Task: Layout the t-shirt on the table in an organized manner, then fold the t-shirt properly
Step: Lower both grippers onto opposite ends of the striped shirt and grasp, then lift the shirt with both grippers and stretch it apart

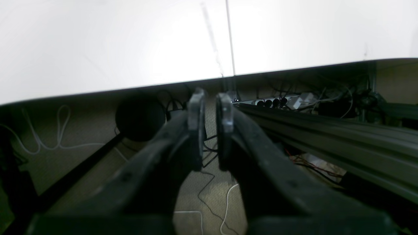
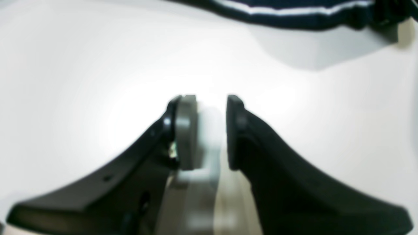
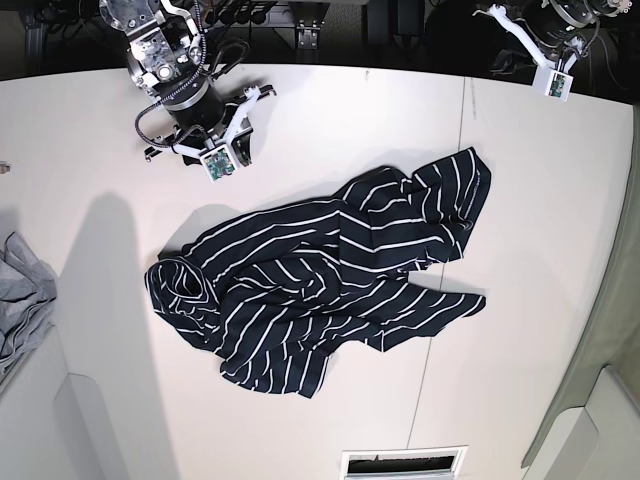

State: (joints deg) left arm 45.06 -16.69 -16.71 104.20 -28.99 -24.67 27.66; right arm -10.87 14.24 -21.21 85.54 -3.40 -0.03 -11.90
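Note:
The t-shirt (image 3: 320, 280), dark with thin white stripes, lies crumpled in the middle of the white table (image 3: 100, 190). My right gripper (image 3: 235, 155) hovers over the table's far left, a short way from the shirt's upper edge. In the right wrist view this gripper (image 2: 211, 99) stands open and empty over bare table (image 2: 65, 65), with a striped edge of the t-shirt (image 2: 294, 9) ahead of it. My left arm (image 3: 560, 25) sits at the far right corner. Its gripper (image 1: 210, 98) is empty, jaws a narrow gap apart, beyond the table edge (image 1: 130, 39).
A plain grey cloth (image 3: 20, 300) lies at the table's left edge. A thin dark seam (image 3: 463, 110) crosses the tabletop. Cables and a power strip (image 1: 277, 101) lie on the floor below the far edge. White moulded parts (image 3: 90, 430) sit at the near corners.

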